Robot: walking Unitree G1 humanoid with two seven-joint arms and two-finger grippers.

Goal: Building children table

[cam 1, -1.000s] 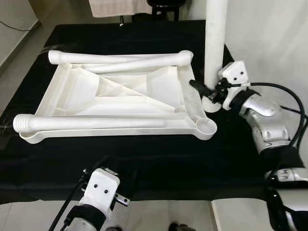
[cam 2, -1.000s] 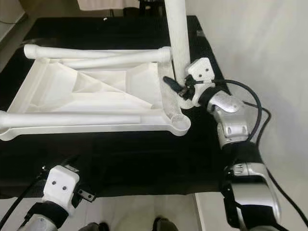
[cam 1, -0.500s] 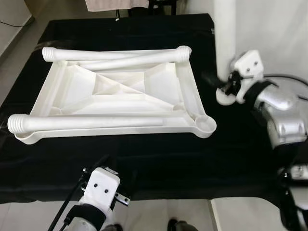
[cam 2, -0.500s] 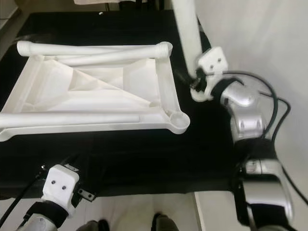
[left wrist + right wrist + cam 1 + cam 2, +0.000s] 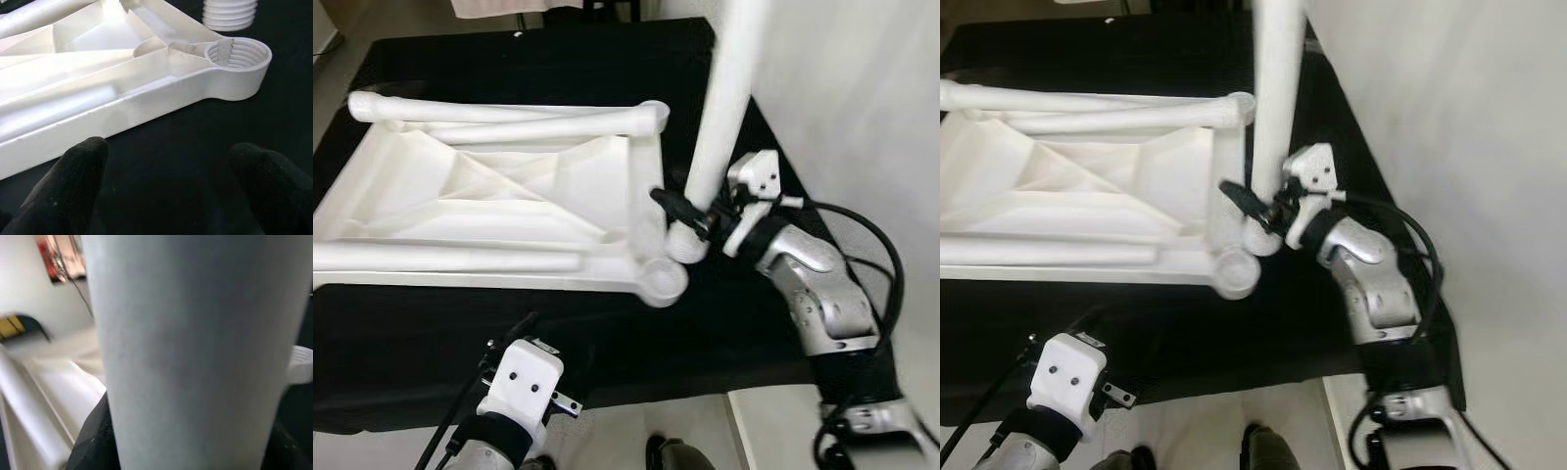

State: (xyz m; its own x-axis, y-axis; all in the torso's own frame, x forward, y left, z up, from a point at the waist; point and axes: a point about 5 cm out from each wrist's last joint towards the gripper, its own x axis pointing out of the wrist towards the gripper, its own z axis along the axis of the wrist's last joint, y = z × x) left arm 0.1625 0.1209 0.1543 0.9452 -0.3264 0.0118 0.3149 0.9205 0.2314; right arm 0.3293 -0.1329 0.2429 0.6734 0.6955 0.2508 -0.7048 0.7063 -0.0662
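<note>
The white plastic table top (image 5: 489, 196) lies upside down on a black cloth. Its near right corner has an open threaded socket (image 5: 663, 279), seen in close-up as the socket (image 5: 238, 55). My right gripper (image 5: 690, 213) is shut on a white table leg (image 5: 724, 108) and holds it nearly upright. The leg's ribbed lower end (image 5: 685, 243) hangs just beside and behind that socket. In the right wrist view the leg (image 5: 195, 347) sits between the black fingers. Three loose legs lie across the top, one along the front (image 5: 440, 258). My left gripper (image 5: 171, 166) is open, low in front of the table's near edge.
The black cloth (image 5: 558, 333) covers the work table under the table top and ends near my left wrist (image 5: 524, 377). A white wall (image 5: 862, 117) stands close on the right, behind my right arm. Pale floor (image 5: 626, 431) lies in front.
My right gripper has carried the upright leg left and nearer, from out beside the table to right by the near right corner socket. The camera has shifted too. The left arm stays put.
</note>
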